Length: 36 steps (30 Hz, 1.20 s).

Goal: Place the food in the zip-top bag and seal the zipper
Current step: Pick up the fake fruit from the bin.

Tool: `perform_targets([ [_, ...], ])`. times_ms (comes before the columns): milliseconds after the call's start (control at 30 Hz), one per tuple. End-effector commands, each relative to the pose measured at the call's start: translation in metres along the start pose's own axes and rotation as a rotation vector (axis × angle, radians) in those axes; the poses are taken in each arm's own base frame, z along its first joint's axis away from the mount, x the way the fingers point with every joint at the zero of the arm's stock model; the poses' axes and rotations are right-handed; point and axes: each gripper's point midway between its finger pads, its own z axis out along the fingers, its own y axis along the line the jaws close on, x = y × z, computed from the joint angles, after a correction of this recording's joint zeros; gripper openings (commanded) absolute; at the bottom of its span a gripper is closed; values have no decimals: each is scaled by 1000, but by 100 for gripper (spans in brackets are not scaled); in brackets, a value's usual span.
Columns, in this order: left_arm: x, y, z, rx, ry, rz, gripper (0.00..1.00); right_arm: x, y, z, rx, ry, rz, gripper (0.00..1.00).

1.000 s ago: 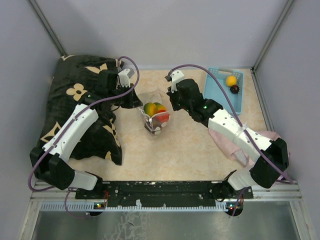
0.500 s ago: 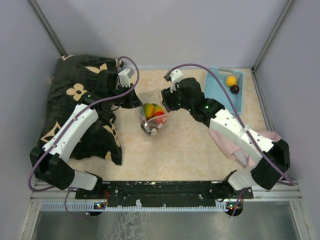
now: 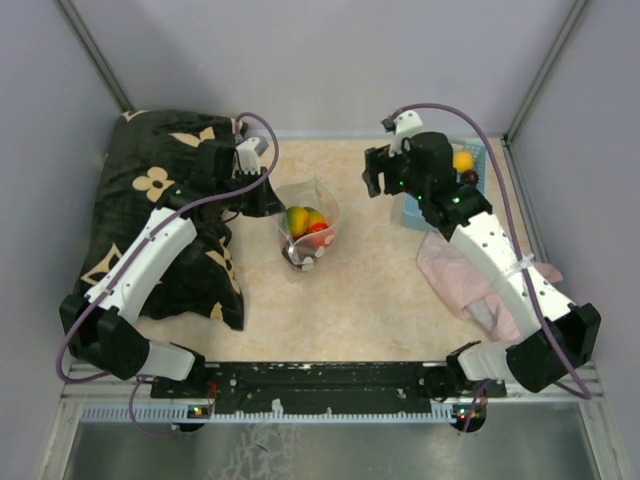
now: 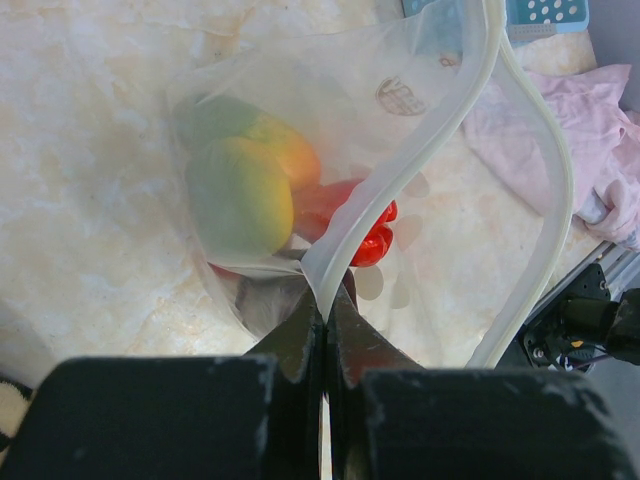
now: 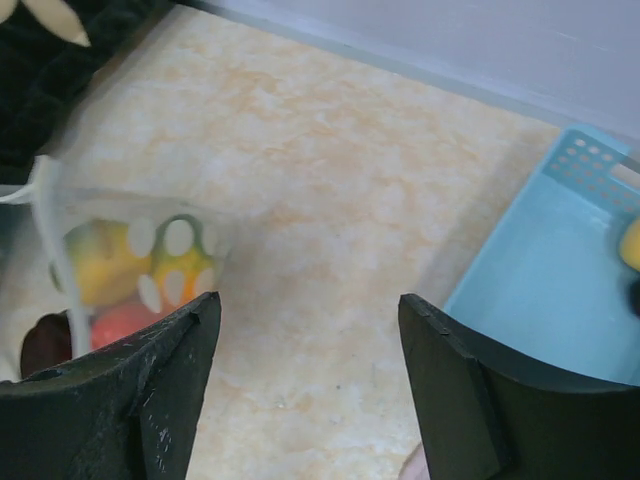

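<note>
Your left gripper (image 4: 325,312) pinches the rim of the zip-top bag (image 3: 305,235), mid-frame; your right gripper (image 3: 373,178) gapes wide, upper right.

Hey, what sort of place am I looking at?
Probably a lab robot cell: plain grey walls box in a table, two arms are bolted at its edge, and toy food sits in a bag.

Your zip-top bag (image 3: 318,196) stands at centre, zipper (image 4: 438,137) open, green-yellow and red food (image 3: 308,222) inside; two pieces (image 3: 462,161) lie at 2 o'clock.
</note>
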Motion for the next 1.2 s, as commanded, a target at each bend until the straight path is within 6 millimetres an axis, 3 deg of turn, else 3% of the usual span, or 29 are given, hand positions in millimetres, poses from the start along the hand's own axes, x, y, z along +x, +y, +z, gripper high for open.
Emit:
perform_targets([
  [0, -7, -3, -4, 15, -25, 13, 0, -27, -52, -10, 93, -93, 38, 72],
  [533, -6, -1, -2, 11, -21, 11, 0, 29, -235, 60, 575, -42, 95, 77],
  [567, -6, -1, -2, 11, -21, 11, 0, 40, -246, 70, 589, -27, 102, 79],
  [900, -3, 6, 4, -10, -5, 8, 0, 89, -316, 116, 695, 27, 126, 88],
  [1167, -1, 10, 6, -16, 4, 0, 0, 101, -358, 135, 744, 3, 71, 89],
])
